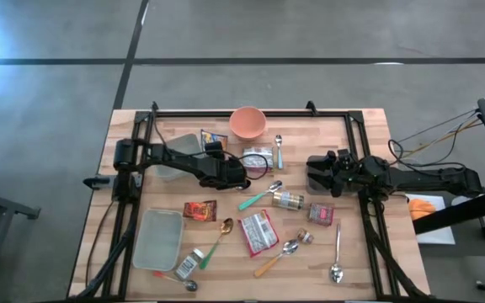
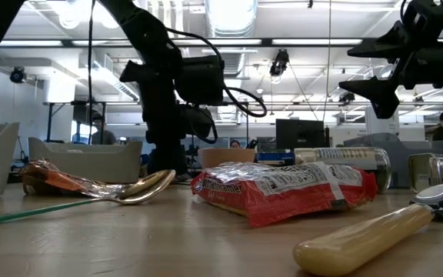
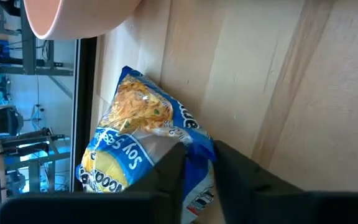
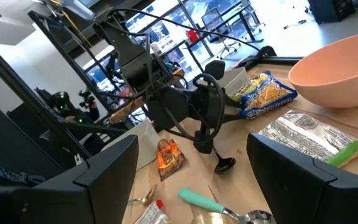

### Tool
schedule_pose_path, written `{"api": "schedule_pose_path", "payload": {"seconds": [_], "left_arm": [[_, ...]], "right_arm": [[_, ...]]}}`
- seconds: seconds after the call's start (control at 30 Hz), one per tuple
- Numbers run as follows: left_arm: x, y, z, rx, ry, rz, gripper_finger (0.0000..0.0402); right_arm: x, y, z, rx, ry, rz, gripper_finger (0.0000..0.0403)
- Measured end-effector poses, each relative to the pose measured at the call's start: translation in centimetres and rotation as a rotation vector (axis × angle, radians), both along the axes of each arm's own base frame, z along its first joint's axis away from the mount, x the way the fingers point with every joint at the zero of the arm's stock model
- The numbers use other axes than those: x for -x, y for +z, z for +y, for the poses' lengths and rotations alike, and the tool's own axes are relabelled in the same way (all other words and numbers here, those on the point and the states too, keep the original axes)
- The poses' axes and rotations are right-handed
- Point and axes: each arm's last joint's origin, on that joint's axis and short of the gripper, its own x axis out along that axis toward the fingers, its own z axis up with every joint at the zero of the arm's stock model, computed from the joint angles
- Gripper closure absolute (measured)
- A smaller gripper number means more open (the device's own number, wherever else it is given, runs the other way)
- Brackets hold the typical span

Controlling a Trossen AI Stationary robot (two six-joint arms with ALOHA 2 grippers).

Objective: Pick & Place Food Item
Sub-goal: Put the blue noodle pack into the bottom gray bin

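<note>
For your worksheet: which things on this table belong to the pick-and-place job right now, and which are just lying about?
In use:
- left pincer, gripping the packet's edge
- blue noodle packet

Lying about:
- pink bowl
- red snack packet
- silver packet
- glass jar
- gold spoon
- grey tray
- right pincer, open, waiting at the table's right
</note>
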Motion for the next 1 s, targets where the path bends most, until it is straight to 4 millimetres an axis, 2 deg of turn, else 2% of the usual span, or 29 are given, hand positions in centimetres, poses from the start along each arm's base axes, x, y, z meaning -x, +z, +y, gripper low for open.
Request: {"api": "schedule_pose_path", "payload": {"seconds": [0.13, 0.47, 0.77, 1.0], "left_arm": [[0.0, 0.0, 0.0, 0.000, 0.000, 0.000, 0.0390], [0.0, 0.7, 0.0, -0.002, -0.002, -0.016, 0.0400], [0.5, 4.8, -0.6, -0.006, 0.025, -0.177, 0.0401], [1.6, 8.6, -0.8, 0.079, 0.010, -0.301, 0.0401]], "right_arm": [[0.0, 0.0, 0.0, -0.001, 0.000, 0.000, 0.0106], [0.0, 0.0, 0.0, -0.001, 0.001, 0.000, 0.0106], [0.0, 0.0, 0.0, 0.000, -0.003, 0.002, 0.0106], [0.0, 0.0, 0.0, 0.003, -0.005, 0.003, 0.0106]]}}
